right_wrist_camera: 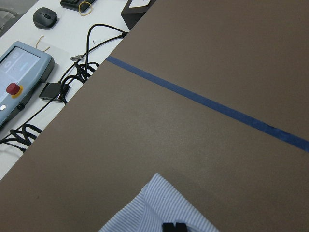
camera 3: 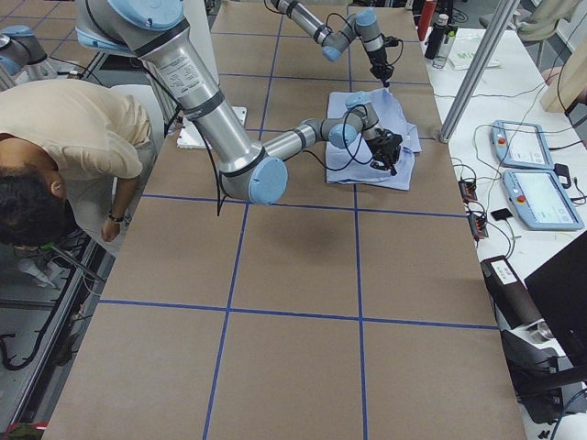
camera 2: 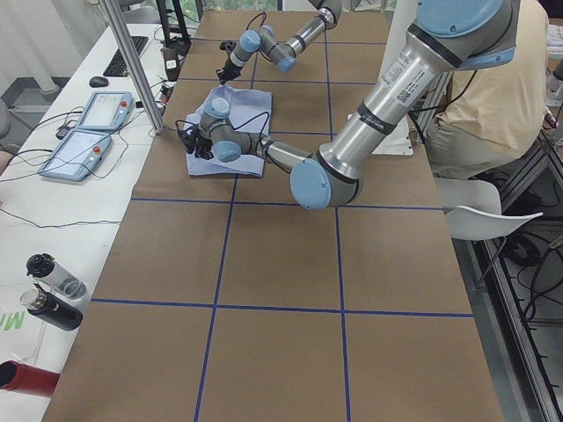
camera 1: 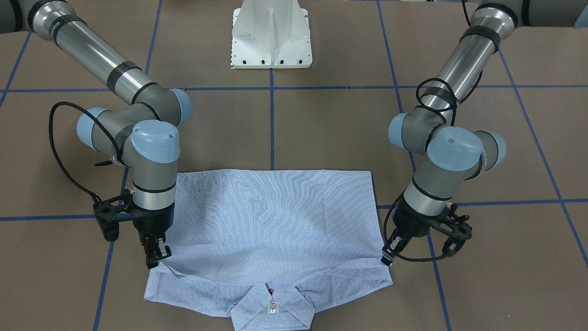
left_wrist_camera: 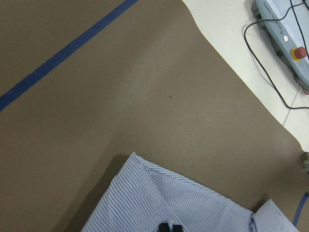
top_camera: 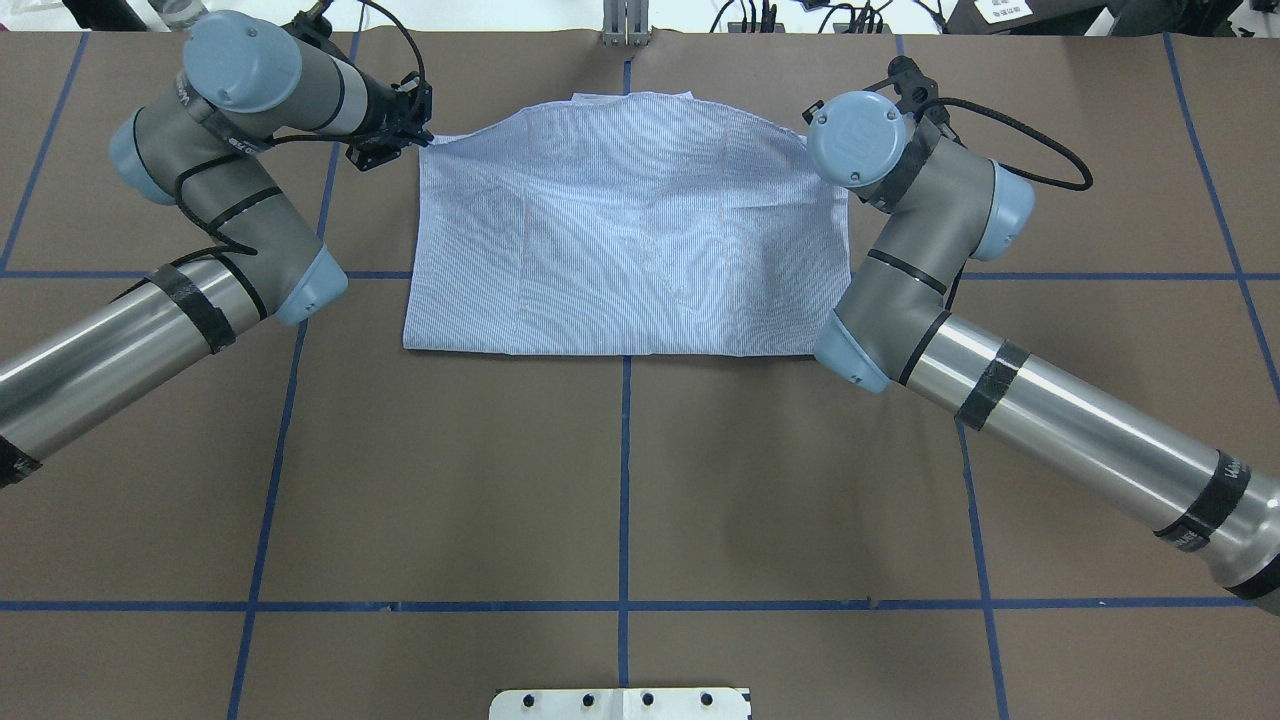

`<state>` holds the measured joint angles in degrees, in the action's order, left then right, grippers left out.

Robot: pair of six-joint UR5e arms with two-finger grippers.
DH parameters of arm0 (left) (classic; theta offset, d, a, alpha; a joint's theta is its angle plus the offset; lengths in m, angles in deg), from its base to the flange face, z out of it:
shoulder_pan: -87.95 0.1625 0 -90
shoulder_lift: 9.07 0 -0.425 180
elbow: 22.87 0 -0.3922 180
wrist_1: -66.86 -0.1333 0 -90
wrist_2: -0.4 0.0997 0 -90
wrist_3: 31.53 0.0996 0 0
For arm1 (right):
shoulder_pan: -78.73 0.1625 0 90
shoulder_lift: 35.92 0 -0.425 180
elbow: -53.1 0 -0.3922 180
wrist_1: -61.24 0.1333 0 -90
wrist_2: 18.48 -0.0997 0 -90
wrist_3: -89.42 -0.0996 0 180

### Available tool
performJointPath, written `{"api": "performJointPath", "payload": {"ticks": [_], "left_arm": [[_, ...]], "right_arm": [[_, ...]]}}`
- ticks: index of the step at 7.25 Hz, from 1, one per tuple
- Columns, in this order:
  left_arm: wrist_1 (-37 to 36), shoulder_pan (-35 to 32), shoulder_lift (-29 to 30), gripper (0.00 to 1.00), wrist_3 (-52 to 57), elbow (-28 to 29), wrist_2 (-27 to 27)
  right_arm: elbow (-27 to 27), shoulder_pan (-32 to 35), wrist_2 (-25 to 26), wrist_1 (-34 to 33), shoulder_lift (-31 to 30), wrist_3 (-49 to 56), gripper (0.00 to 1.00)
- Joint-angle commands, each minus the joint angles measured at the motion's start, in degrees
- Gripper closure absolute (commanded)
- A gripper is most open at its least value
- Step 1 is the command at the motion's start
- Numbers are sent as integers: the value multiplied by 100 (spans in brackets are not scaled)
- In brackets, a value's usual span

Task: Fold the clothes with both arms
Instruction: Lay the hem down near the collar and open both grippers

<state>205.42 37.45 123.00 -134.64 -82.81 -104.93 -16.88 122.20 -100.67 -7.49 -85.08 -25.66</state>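
Note:
The blue-and-white pinstriped shirt [camera 1: 275, 220] lies at the table's far edge, its lower half folded up over the body toward the collar [camera 1: 271, 309] with the white neck label. It also shows from overhead [top_camera: 630, 240]. My left gripper [camera 1: 387, 258] is shut on the folded layer's corner at one shoulder; its fingertips pinch the fabric in the left wrist view [left_wrist_camera: 170, 227]. My right gripper [camera 1: 155, 257] is shut on the opposite corner [right_wrist_camera: 174, 226]. Both hold the edge low over the shirt. From overhead the right gripper is hidden under its wrist.
The white pedestal base [camera 1: 272, 37] stands behind the shirt. Beyond the brown table's far edge [left_wrist_camera: 241, 92] lie teach pendants [right_wrist_camera: 19, 77] and cables. A person [camera 3: 64, 137] bends near the base. Bottles [camera 2: 53, 290] stand on the side bench.

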Motion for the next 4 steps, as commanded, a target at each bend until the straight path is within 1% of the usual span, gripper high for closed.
{"api": "performJointPath", "payload": {"ticks": [1,2,3,4], "left_arm": [[119,14,-6,43,324,202,293],[127,-30,-6,43,343,167,346],[93,-161,-41,43,343,-94,259],[40,-275,-163,43,352,-462,-46]], "right_arm": [[248,134,-165,395,64,-14,30],[239,309,-436,404,169,-32,13],[143,450,-691,404,266,-41,9],[-154,495,-1033,351,206,-32,9]]}}
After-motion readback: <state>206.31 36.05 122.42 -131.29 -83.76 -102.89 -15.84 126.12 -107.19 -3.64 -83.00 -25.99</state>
